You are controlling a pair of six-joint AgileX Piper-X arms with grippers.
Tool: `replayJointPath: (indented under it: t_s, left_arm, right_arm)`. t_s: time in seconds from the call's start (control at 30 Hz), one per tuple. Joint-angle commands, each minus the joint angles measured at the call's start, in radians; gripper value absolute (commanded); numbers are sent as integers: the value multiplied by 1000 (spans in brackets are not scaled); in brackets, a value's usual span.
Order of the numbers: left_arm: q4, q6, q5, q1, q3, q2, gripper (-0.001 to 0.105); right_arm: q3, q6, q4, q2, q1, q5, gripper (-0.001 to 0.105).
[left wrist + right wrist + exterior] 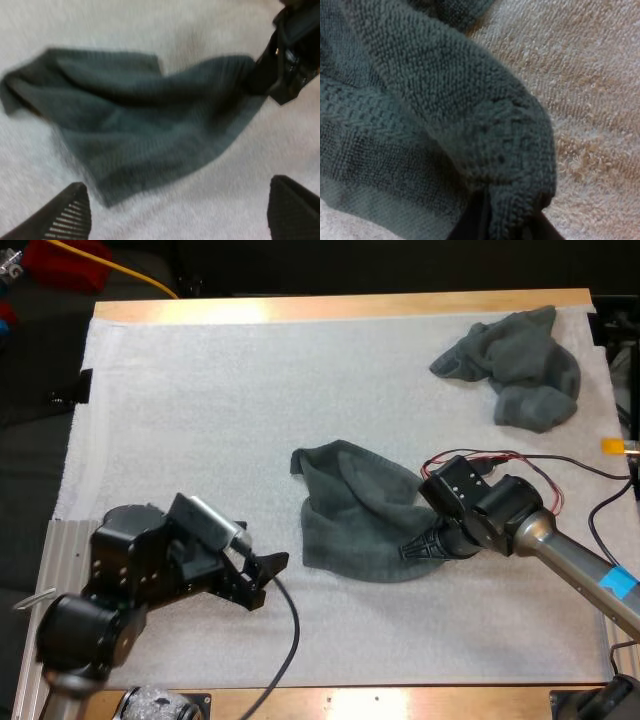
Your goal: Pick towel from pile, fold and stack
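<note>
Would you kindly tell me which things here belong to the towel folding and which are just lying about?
Job: middle towel, pinched by right gripper; crumpled towel at the mat's far right corner; left gripper, open.
Lying about: white mat; wooden table; yellow cable beyond it.

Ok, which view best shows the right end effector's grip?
Right wrist view: the right end effector pinches the middle towel at its edge, close up. High and left wrist views show it at that towel's side.

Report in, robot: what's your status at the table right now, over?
Right jaws shut on the middle towel at its near edge. Left jaws open, short of it. Crumpled towel far right, nothing in the way.
</note>
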Motion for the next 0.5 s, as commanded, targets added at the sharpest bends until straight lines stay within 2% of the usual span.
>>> replayJointPath:
  t_s: [0.0, 0.27, 0.47]
  left_arm:
    - [-16, -13, 20, -5, 10, 15, 71]
    - [-99, -13, 24, -5, 85, 174, 71]
    - [-172, -13, 49, -5, 88, 306, 71]
  right_arm:
    - [-2, -10, 11, -10, -1, 10, 1]
    - [-2, -10, 31, -10, -1, 8, 1]
    - [-2, -10, 33, -10, -1, 8, 1]
